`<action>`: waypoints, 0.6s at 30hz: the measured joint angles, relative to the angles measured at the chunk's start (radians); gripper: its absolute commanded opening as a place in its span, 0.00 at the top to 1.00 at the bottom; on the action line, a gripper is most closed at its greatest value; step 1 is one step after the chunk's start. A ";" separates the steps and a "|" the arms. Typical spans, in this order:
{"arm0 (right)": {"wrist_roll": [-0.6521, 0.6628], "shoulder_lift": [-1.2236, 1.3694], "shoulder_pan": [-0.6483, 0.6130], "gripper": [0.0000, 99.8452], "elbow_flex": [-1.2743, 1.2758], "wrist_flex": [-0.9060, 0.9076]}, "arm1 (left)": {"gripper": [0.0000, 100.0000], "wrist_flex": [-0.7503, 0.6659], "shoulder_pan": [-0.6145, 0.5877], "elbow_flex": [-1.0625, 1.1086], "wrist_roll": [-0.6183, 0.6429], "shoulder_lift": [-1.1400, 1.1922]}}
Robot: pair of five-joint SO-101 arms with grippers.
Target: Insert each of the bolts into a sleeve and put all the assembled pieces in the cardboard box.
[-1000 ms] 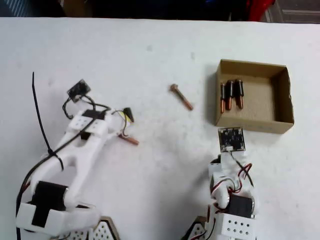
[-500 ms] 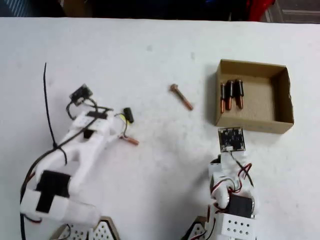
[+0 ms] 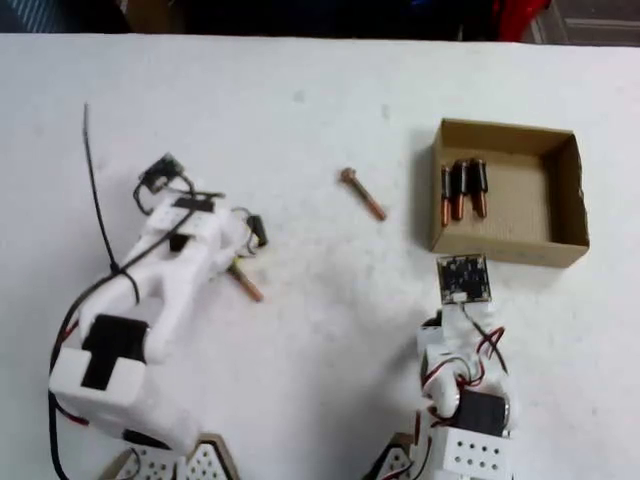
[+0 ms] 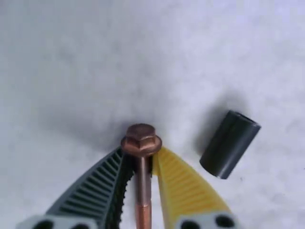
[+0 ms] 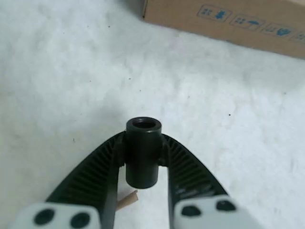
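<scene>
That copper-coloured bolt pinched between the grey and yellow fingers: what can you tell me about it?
The bolt looks like copper-coloured metal, with a six-sided head on a round flange and a slim straight shank. The left gripper is shut on the shank just behind the head, with the grey finger on one side and the yellow finger on the other. The head sticks out past the fingertips, over the white table. A black sleeve lies close beside it without touching. Whether the bolt touches the table cannot be told.

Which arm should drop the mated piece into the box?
Right, likely: its claw grips a sleeve just beside the box; the left claw, holding a bolt, sits far across the table.
</scene>
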 measured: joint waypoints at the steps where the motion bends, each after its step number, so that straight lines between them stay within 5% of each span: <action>1: 0.000 0.000 0.000 0.98 0.000 0.000 | 0.97 0.002 0.000 0.000 0.000 0.000; 7: 0.000 0.000 0.000 0.98 0.000 0.000 | 0.98 0.017 0.000 -0.021 -0.012 0.009; 18: 0.000 0.000 -0.049 0.98 0.000 0.000 | 0.98 0.285 -0.021 -0.187 -0.353 0.015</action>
